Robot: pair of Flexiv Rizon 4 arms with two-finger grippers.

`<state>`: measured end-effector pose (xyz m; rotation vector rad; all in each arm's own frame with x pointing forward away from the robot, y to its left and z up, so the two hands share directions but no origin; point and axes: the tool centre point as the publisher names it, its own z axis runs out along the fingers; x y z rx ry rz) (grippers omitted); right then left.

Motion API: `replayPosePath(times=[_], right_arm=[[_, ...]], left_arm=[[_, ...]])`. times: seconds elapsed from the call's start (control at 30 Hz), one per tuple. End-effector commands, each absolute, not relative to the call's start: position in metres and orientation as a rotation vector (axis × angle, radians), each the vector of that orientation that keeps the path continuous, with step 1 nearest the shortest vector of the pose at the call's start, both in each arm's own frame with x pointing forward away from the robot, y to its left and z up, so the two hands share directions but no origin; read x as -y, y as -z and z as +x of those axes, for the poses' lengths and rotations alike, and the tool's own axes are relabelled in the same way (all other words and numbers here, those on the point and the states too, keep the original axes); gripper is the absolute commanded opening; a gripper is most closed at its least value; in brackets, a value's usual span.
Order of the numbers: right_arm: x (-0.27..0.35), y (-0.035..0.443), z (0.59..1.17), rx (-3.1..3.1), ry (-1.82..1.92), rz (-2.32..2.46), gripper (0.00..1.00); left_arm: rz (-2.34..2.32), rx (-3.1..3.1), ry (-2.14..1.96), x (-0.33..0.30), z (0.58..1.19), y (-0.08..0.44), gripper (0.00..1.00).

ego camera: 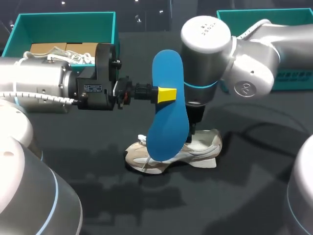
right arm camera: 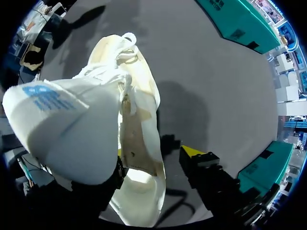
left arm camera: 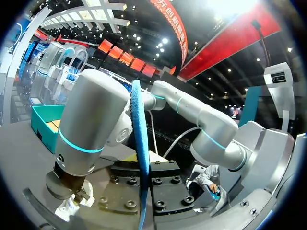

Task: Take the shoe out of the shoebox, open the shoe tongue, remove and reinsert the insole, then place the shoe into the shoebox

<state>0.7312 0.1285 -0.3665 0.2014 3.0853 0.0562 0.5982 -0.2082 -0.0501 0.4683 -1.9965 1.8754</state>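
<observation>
A blue insole [ego camera: 168,110] hangs upright above the table with my left gripper [ego camera: 165,94] shut on its edge. In the left wrist view the insole [left arm camera: 140,153] stands edge-on between the fingers. Below it a white and beige sneaker [ego camera: 176,152] rests on the dark table. My right gripper [right arm camera: 153,163] reaches down at the shoe's heel end, open. One finger is inside the shoe [right arm camera: 139,139] under the raised white tongue [right arm camera: 62,124]. The other fingertip [right arm camera: 192,153] stays outside, apart from the shoe's side wall. The teal shoebox [ego camera: 63,22] stands at the back left.
Brown paper and white filling lie inside the shoebox. A second teal box part [ego camera: 293,73] sits at the back right, behind my right arm [ego camera: 244,63]. The dark table [ego camera: 244,196] stretches in front of the shoe.
</observation>
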Motion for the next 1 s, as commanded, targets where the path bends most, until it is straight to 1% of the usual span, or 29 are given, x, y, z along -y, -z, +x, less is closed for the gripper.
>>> replayPosePath(times=[0.03, 0.07, 0.1, 0.13, 0.17, 0.2, 0.23, 0.27, 0.67, 0.9, 1.0], right_arm=[[-0.131, 0.376, 0.732, -3.095, -0.048, 0.203, 0.62], [-0.131, 0.377, 0.732, -3.099, -0.046, 0.203, 0.6], [-0.131, 0.378, 0.732, -3.101, -0.042, 0.201, 0.55], [-0.13, 0.379, 0.731, -3.105, -0.039, 0.2, 0.49], [-0.13, 0.38, 0.731, -3.108, -0.037, 0.2, 0.4], [-0.13, 0.38, 0.73, -3.11, -0.035, 0.199, 0.35], [-0.13, 0.381, 0.729, -3.114, -0.032, 0.198, 0.2], [-0.129, 0.381, 0.728, -3.117, -0.029, 0.196, 0.0], [-0.123, 0.367, 0.72, -3.109, 0.023, 0.241, 0.0], [-0.119, 0.351, 0.717, -3.084, 0.01, 0.503, 0.0], [-0.12, 0.341, 0.713, -3.049, -0.012, 0.697, 0.0]], left_arm=[[0.469, 1.995, -1.878, 0.21, 0.598, 0.051, 0.0], [0.469, 1.995, -1.878, 0.21, 0.598, 0.051, 0.0], [0.469, 1.995, -1.878, 0.21, 0.598, 0.051, 0.0], [0.469, 1.995, -1.878, 0.21, 0.598, 0.051, 0.0], [0.469, 1.995, -1.878, 0.21, 0.598, 0.051, 0.0], [0.469, 1.995, -1.878, 0.21, 0.598, 0.051, 0.0], [0.469, 1.995, -1.878, 0.21, 0.598, 0.051, 0.0], [0.469, 1.995, -1.878, 0.21, 0.598, 0.051, 0.0], [0.469, 1.995, -1.878, 0.21, 0.598, 0.051, 0.0], [0.469, 1.995, -1.878, 0.21, 0.598, 0.051, 0.0], [0.469, 1.995, -1.878, 0.21, 0.598, 0.051, 0.0]])
